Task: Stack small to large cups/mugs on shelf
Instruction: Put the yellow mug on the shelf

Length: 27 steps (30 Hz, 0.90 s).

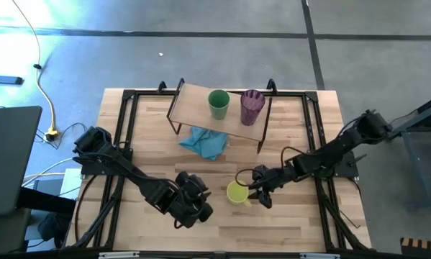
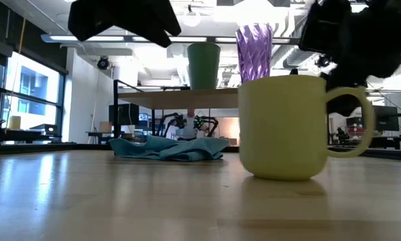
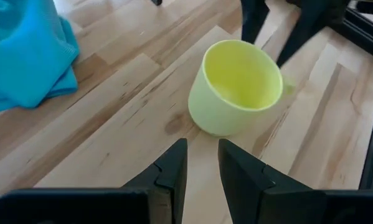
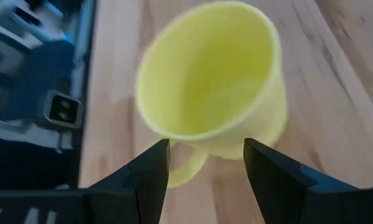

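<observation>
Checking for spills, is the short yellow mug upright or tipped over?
Upright: the short yellow mug stands on its base on the wooden tabletop, mouth up.

High cam looked straight down, far enough to fit the whole table (image 1: 287, 223). Low cam sat at tabletop level, facing across into the room, very close to the yellow mug (image 2: 287, 127), which filled right of centre. Both wrist cams pointed down at that same mug (image 3: 239, 87) (image 4: 211, 93) from opposite sides, the right one closer. All four shared it.
</observation>
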Available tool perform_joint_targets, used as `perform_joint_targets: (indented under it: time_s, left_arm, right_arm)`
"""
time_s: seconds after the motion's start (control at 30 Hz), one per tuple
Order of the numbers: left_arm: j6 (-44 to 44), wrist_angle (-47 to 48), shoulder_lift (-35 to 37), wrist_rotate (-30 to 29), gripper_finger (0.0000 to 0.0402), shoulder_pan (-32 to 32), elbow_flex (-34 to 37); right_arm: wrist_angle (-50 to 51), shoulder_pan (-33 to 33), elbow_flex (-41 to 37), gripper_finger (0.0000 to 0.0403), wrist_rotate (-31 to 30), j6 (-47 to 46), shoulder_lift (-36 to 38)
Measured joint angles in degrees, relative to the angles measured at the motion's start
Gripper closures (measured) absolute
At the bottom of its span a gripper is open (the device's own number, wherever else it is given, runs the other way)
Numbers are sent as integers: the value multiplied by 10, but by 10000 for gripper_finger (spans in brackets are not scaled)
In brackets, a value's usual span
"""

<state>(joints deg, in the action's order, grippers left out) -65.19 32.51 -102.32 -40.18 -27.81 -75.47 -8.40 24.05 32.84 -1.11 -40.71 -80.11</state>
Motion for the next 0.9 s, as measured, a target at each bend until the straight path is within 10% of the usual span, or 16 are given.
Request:
perform_joint_targets:
  time_s: [0.9]
  left_arm:
    - [-141, 43, 0, 10, 321, -73, 12]
  right_arm:
    - [111, -8, 179, 206, 87, 80, -159]
